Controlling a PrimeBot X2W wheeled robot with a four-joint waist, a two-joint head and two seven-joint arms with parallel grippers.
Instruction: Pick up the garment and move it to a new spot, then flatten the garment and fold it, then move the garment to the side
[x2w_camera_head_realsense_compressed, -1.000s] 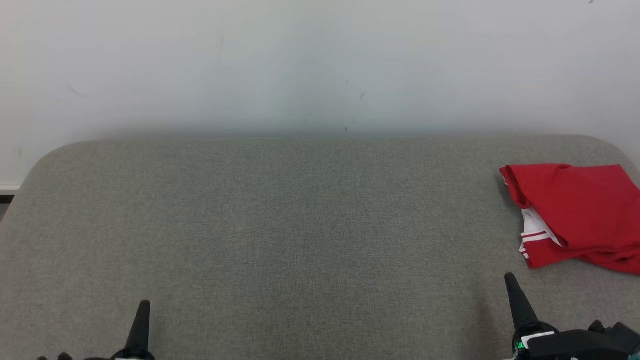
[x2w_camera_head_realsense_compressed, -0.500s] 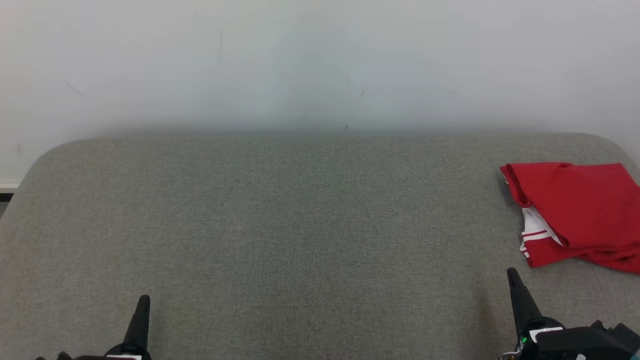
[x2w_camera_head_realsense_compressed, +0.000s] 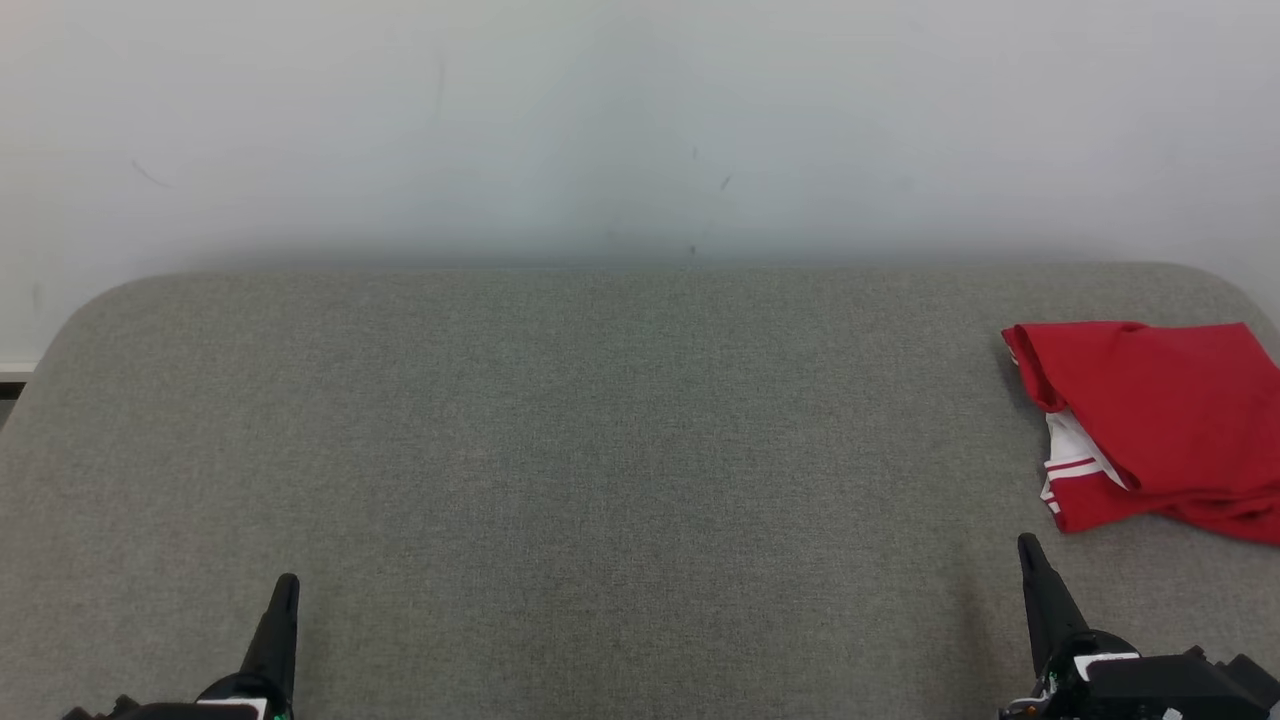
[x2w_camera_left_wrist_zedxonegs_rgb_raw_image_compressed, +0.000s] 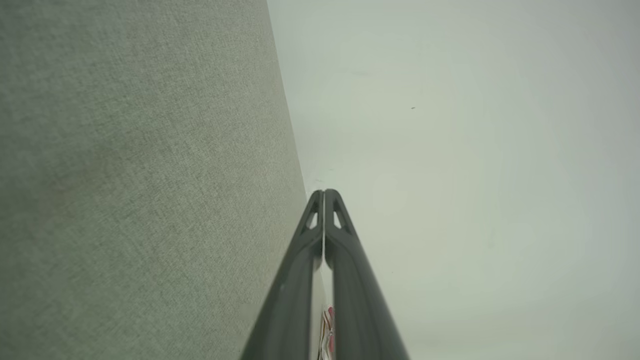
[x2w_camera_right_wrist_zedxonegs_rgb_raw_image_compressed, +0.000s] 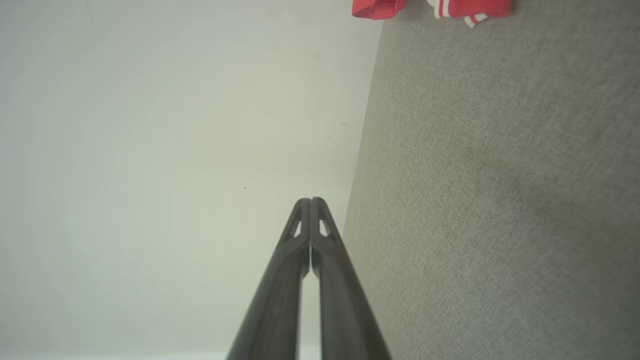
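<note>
- Grey woven tabletop (x2w_camera_head_realsense_compressed: 600, 450) with rounded far corners, set against a plain pale wall (x2w_camera_head_realsense_compressed: 600, 120) with a few scuffs.
- The red garment (x2w_camera_head_realsense_compressed: 1160, 420) lies far right on the tabletop as a rough folded stack. White striped trim (x2w_camera_head_realsense_compressed: 1075, 470) pokes out at its left side, and its near edge is rumpled.
- The left gripper (x2w_camera_head_realsense_compressed: 285, 590) is low at the near left, fingers pressed together and holding nothing, well apart from the garment.
- The right gripper (x2w_camera_head_realsense_compressed: 1028, 550) is at the near right, also pressed together and empty. It is near the garment's near-left corner but not touching it.
- My read: the fold is done and the garment is already off to the side, so this is the last step, finished or close to it.
- If it needs another nudge:
  - Use the right arm.
  - Spread the fingers before going in.
  - Come in low at the near-left corner.
  - Pinch every layer, not just the top one.
  - Drag it rather than lift it, so the stack doesn't open.
- Risk: soft fabric will likely slump or unfold if only one layer is caught.
- The head view cuts the garment off at its right border, so I can't tell how close it is to the table's edge.
- The right wrist view shows its fingers meeting at the tips, with the garment's trim at the top of that view.
- The left wrist view confirms closed tips against tabletop and wall.
</note>
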